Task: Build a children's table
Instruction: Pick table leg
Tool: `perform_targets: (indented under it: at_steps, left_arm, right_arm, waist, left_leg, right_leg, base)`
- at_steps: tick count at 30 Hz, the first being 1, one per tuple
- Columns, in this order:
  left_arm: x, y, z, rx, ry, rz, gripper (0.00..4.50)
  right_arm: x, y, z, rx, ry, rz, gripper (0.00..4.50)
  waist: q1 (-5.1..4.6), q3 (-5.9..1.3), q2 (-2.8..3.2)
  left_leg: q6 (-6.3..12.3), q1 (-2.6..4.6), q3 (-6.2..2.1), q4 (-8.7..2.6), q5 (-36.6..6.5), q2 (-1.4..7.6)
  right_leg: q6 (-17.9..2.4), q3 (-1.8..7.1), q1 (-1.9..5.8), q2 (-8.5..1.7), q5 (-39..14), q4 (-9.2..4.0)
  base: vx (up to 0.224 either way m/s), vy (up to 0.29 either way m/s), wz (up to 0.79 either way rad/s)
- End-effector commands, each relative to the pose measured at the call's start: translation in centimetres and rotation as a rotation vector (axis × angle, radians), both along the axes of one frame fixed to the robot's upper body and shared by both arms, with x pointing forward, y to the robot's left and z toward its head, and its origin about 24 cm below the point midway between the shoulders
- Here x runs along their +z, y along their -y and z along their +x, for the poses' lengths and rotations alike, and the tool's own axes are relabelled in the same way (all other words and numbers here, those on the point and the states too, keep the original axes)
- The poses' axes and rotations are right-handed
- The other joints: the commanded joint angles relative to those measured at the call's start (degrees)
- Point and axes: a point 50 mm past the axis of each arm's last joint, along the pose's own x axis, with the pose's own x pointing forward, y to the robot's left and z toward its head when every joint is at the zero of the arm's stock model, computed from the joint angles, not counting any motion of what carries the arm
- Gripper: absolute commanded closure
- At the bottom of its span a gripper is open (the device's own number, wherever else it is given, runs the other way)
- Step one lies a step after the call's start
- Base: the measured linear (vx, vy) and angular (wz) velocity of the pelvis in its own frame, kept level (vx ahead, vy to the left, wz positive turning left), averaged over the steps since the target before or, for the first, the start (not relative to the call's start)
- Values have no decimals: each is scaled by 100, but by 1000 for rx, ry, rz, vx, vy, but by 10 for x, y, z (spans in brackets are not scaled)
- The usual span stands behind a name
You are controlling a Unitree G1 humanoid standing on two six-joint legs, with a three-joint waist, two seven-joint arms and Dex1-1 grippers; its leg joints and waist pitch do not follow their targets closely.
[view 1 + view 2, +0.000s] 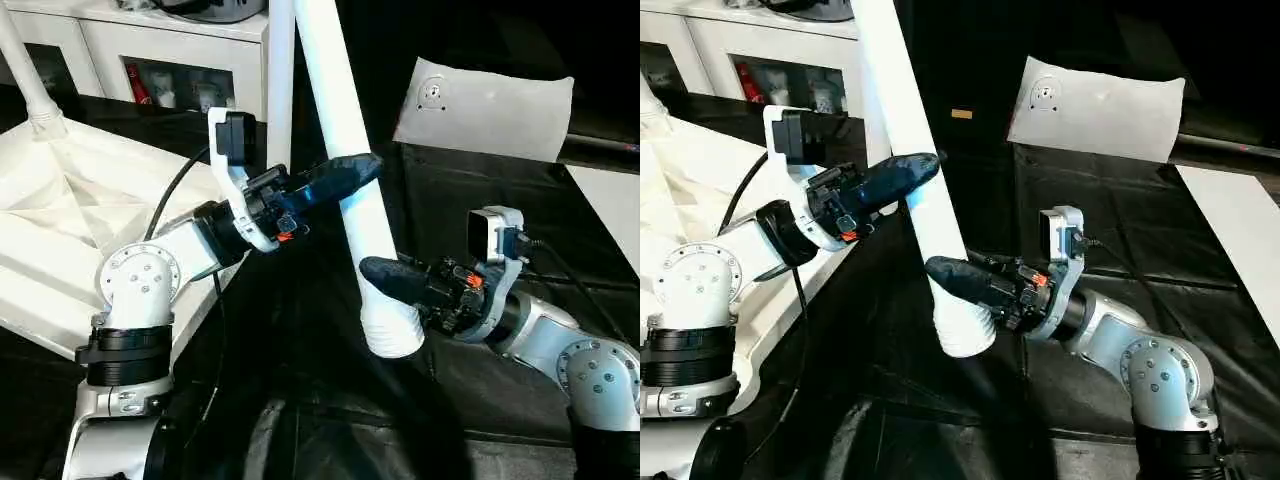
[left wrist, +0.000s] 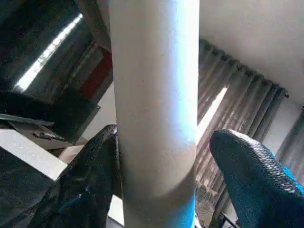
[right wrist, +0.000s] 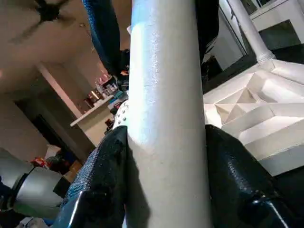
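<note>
Left eye view: right gripper (image 1: pixel 395 283) clamped the white leg (image 1: pixel 350 180) just above its ribbed lower end, jaws pinching both sides; left gripper (image 1: pixel 345 175) sat higher on it, jaws spread, one finger (image 2: pixel 88 185) touching; upturned table top (image 1: pixel 60 230) lay at robot's left
</note>
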Motion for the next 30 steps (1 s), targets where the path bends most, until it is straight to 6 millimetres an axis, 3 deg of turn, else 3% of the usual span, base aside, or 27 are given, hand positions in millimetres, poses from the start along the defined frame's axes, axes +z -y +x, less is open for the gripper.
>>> perform_targets:
  at_steps: [1, 8, 9, 13, 14, 17, 22, 30]
  left_arm:
    - [0, -1, 0, -6, -3, -12, 113]
    - [-2, 0, -3, -53, -47, -66, 113]
    - [-4, 0, -2, -57, -68, -65, 132]
    - [-8, 0, 1, -49, -117, -78, 153]
    - [-8, 0, 1, -48, -122, -84, 177]
    - [-8, 0, 5, -36, -173, -126, 193]
    - [-11, 0, 9, -23, -243, -171, 236]
    - [-13, 1, 8, -10, -251, -162, 255]
  right_arm:
    - [1, 2, -2, -1, 17, -9, 259]
    - [1, 2, -3, 15, 18, -26, 259]
    - [1, 2, -3, 17, 19, -27, 259]
    - [2, 2, -3, 20, 22, -32, 259]
    - [2, 2, -3, 20, 22, -32, 259]
    - [2, 2, -2, 17, 25, -36, 259]
    - [2, 2, -2, 12, 27, -40, 259]
    - [0, 1, -2, 5, 25, -48, 259]
  waist:
    - [7, -407, 9]
    - [11, -405, -9]
    - [6, -405, -27]
    - [11, -407, 11]
    - [9, -412, 6]
    - [12, -415, -3]
    - [19, -413, -7]
    - [15, -410, -29]
  left_leg:
    - [64, -14, -97, -435, -382, 302]
    - [79, -21, -87, -425, -357, 286]
    - [86, -22, -86, -427, -347, 288]
    - [85, -15, -93, -425, -357, 288]
    - [77, -25, -95, -425, -346, 295]
    - [82, -27, -92, -419, -327, 297]
    - [93, -31, -93, -418, -341, 283]
    - [105, -30, -94, -422, -325, 289]
  right_leg:
    - [-224, 355, 345, -571, -2717, -552]
    - [-189, 351, 347, -564, -2789, -560]
    - [-172, 351, 343, -559, -2798, -565]
    - [-146, 347, 338, -563, -2814, -569]
    - [-164, 346, 345, -561, -2756, -565]
    - [-212, 349, 348, -558, -2660, -543]
    - [-126, 334, 353, -554, -2796, -574]
    - [-81, 340, 347, -556, -2786, -574]
  base:
    - [0, 0, 0]
    - [0, 0, 0]
    - [0, 0, 0]
    - [0, 0, 0]
    - [0, 0, 0]
    - [0, 0, 0]
    - [0, 0, 0]
    - [0, 0, 0]
